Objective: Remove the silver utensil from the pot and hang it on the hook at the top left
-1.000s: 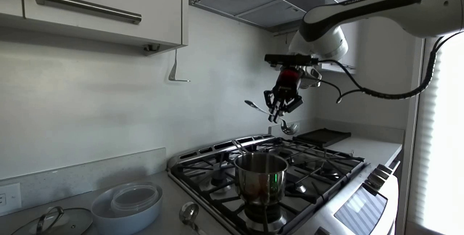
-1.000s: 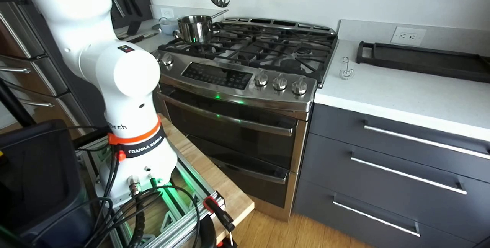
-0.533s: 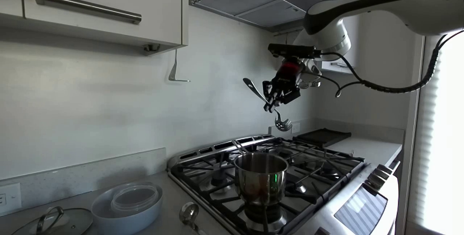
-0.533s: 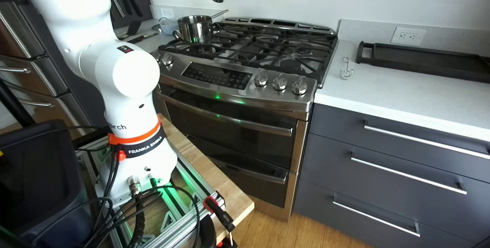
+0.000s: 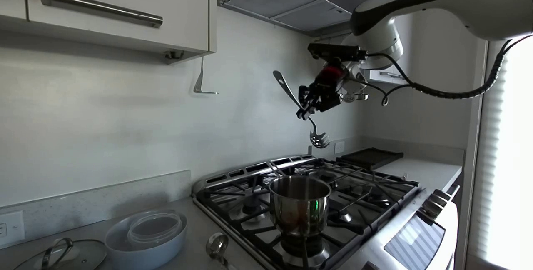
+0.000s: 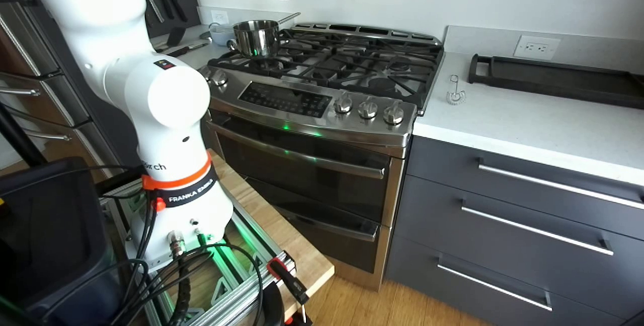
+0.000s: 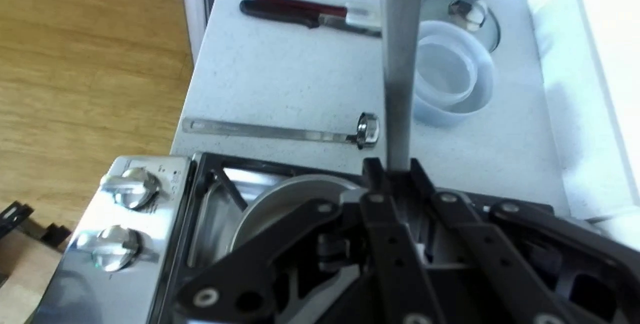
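The gripper point(image 7: 396, 169) is pinching the silver utensil point(image 5: 287, 89) at its handle point(image 7: 401, 64), with the two fingers point(image 7: 373, 174) pressing from both sides. In an exterior view the utensil is hanging slanted in the air, its handle end pointing to 11 o'clock and its head point(image 5: 320, 140) to 5 o'clock; the pot point(image 5: 299, 209) is standing well below, at about 6 o'clock from the gripper, and is not touching the utensil.

I am judging it light, stiff and hardly fragile, but the smooth metal is looking slippery, and the head's weight may be wanting to turn it in the grip. The flat handle is offering the best hold, leaving the upper end free for the hook, which I am not managing to see.

It is shining silver; the slim handle is widening toward its end, and the neck is curving into a cupped head showing slots and teeth.
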Robot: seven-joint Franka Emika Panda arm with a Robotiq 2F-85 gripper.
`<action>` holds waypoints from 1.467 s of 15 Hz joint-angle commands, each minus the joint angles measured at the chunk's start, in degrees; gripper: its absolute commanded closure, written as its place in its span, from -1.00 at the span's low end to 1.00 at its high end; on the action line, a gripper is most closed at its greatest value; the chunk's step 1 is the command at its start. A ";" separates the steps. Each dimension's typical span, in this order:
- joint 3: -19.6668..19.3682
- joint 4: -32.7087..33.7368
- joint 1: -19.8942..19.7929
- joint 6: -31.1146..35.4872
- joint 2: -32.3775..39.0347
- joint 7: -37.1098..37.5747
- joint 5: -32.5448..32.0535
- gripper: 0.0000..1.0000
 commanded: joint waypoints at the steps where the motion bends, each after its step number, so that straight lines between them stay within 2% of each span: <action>1: -0.69 1.67 -0.83 1.50 -0.03 0.18 10.66 0.93; 5: -0.94 2.77 -1.54 6.01 0.09 1.17 21.44 0.93; 9: -0.28 3.29 -1.29 14.92 0.48 0.88 29.52 0.93; 11: -0.06 3.87 -1.03 17.22 0.75 -1.00 32.63 0.93; 12: -0.31 3.09 -1.44 15.09 0.31 0.25 29.44 0.93; 13: -0.30 3.15 -1.42 15.29 0.32 0.14 29.67 0.74; 20: -0.31 3.10 -1.41 15.29 0.45 0.14 29.64 0.74; 21: -0.31 3.10 -1.41 15.29 0.46 0.14 29.64 0.93; 22: -0.62 3.75 -1.65 14.39 0.61 0.85 29.50 0.93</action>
